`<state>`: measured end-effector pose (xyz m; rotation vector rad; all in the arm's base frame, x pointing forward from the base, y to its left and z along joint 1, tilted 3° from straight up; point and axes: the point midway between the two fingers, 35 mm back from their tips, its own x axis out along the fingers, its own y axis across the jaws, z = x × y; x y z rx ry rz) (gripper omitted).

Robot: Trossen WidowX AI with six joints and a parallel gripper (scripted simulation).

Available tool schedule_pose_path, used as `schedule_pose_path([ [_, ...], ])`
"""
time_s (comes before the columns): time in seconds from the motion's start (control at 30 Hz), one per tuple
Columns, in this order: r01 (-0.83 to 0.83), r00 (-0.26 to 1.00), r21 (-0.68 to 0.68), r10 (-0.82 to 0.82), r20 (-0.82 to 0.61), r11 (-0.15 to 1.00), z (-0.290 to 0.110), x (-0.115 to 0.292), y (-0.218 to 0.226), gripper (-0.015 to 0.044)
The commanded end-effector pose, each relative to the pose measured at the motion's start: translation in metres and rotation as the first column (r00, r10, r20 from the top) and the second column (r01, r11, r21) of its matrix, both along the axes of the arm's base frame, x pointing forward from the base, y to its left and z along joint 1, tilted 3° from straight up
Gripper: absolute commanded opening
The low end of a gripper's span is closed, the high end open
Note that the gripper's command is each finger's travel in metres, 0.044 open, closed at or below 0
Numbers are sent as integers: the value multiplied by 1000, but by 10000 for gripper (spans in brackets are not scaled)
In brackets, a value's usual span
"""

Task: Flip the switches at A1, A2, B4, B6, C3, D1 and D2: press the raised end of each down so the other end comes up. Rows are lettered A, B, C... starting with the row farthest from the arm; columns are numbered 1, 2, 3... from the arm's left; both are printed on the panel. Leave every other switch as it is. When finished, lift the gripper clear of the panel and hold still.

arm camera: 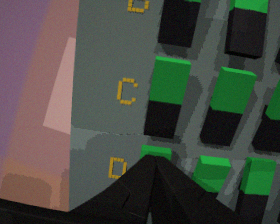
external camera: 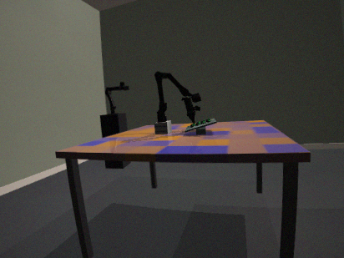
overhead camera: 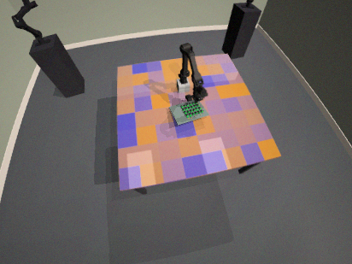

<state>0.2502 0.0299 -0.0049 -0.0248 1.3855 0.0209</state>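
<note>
Fingers pinched together, holding nothing, over the D1 switch [arm camera: 156, 155] — likely mid-task; the panel's [arm camera: 100, 47] other switches can't be judged.

A bare robot test room is shown: plain grey-green walls [external camera: 46, 66], a dark grey floor [overhead camera: 64, 221] with pale skirting, one orange-and-purple chequered desk [overhead camera: 141, 161], and two tall black pedestals [overhead camera: 57, 65] on which small jointed camera arms [overhead camera: 26, 18] are mounted.

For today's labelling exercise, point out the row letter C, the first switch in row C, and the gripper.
Letter C [arm camera: 126, 91], wrist view, middle of the yellow print.
First switch in row C [arm camera: 170, 80], wrist view, its green end.
Gripper [arm camera: 150, 178], wrist view, the closed tip over row D.
</note>
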Motion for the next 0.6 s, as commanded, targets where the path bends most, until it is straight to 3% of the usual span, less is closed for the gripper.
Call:
schedule_pose_path([
  [0.0,1,1000,-3,-1,-2,1000,-1,-1,-1,0],
  [0.23,0,1000,0,0,0,1000,1,0,0,0],
  [0.43,1,1000,-2,0,22,1000,60,-14,0,0],
  [0.57,1,1000,-2,0,23,1000,62,-15,-2,0],
])
